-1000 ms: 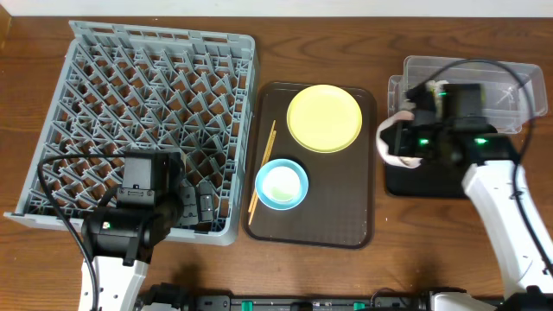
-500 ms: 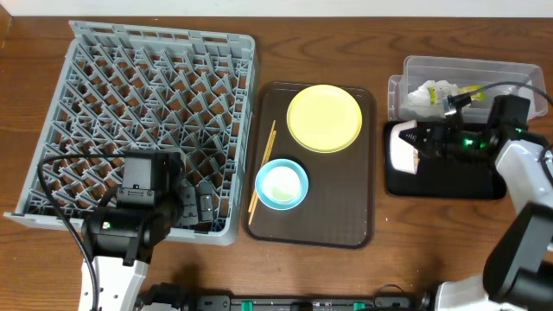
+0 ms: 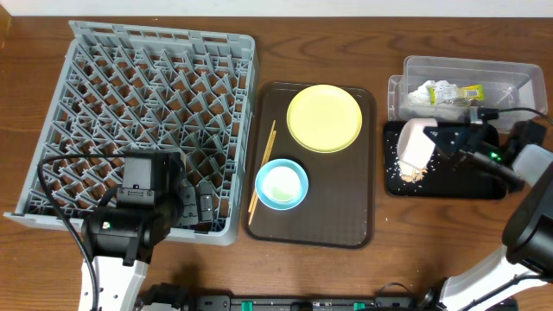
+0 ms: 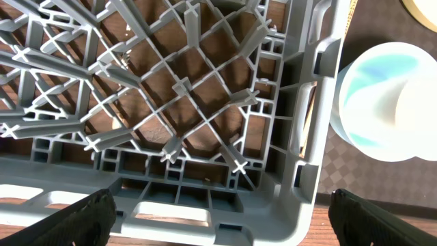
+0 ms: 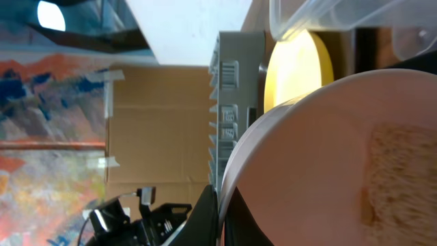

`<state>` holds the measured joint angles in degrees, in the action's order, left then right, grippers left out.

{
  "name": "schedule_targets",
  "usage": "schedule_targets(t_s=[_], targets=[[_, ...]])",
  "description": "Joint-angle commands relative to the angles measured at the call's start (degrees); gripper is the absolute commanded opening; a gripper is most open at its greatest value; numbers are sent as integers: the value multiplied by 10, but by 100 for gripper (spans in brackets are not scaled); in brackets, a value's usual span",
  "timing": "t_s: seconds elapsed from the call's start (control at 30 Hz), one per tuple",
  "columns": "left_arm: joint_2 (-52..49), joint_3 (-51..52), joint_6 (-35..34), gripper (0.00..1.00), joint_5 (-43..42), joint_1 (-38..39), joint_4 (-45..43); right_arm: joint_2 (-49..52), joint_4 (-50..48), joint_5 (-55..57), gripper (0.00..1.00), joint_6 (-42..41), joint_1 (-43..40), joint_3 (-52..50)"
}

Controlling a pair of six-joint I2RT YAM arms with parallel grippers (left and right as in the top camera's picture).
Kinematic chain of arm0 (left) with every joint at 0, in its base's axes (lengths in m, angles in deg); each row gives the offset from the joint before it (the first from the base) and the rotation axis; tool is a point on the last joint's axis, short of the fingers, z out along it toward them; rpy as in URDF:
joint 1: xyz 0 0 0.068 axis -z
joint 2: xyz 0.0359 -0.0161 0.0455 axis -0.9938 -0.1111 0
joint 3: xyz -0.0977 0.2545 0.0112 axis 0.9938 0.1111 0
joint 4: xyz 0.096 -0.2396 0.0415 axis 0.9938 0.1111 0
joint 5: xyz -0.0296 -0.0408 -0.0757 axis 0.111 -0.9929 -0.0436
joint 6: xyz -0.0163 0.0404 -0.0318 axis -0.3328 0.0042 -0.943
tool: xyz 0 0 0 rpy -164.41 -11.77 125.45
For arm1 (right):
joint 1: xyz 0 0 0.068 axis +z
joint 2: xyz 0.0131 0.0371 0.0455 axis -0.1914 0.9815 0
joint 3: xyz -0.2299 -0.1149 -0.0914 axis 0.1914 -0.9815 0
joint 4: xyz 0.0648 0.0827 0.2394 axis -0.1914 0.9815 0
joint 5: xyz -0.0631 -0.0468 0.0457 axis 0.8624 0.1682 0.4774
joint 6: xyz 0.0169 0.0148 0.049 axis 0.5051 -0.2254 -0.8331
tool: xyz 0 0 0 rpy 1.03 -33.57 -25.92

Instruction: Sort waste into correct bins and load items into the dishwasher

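My right gripper [image 3: 439, 138] is shut on the rim of the cream-white bowl [image 3: 415, 142] and holds it tipped on its side over the black tray [image 3: 467, 181]. Beige rice scraps [image 3: 410, 174] lie on that tray under the bowl. In the right wrist view the fingers [image 5: 222, 212] pinch the rim and rice [image 5: 396, 178] clings inside the bowl. The crumpled wrapper [image 3: 445, 92] lies in the clear tub [image 3: 510, 73]. My left gripper [image 3: 194, 207] is open and empty over the near right corner of the grey dish rack [image 3: 147, 95]; its fingers [image 4: 222, 225] are spread wide.
The brown serving tray [image 3: 354, 216] holds the yellow plate [image 3: 324, 118], the light blue bowl [image 3: 282, 184] with something white inside, and the chopsticks [image 3: 263, 168] along its left edge. The blue bowl [image 4: 369, 89] also shows beside the rack wall [image 4: 300, 137].
My right arm has swung out to the right and uncovered the tub. The cream bowl has been tipped onto its side, and rice has dropped onto the black tray. The left arm has not moved.
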<state>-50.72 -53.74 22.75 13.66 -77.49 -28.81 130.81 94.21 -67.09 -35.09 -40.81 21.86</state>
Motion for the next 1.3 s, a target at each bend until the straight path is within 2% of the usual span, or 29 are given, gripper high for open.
schedule_targets(t_s=[0.0,0.2,0.47,0.63,1.03,1.27], targets=[[0,-14,-3,100,-1,2,1,0,0,-38,1,-1,-37,0],[0,-14,-3,100,-1,2,1,0,-2,-38,1,-30,-94,0],[0,-14,-3,100,-1,2,1,0,-45,-38,1,-145,-172,0],[0,-14,-3,100,-1,2,1,0,-56,-38,1,-153,-184,0],[0,-14,-3,100,-1,2,1,-23,-53,-38,1,-156,-122,0],[0,-14,-3,100,-1,2,1,-135,-71,-24,1,-148,-13,0]])
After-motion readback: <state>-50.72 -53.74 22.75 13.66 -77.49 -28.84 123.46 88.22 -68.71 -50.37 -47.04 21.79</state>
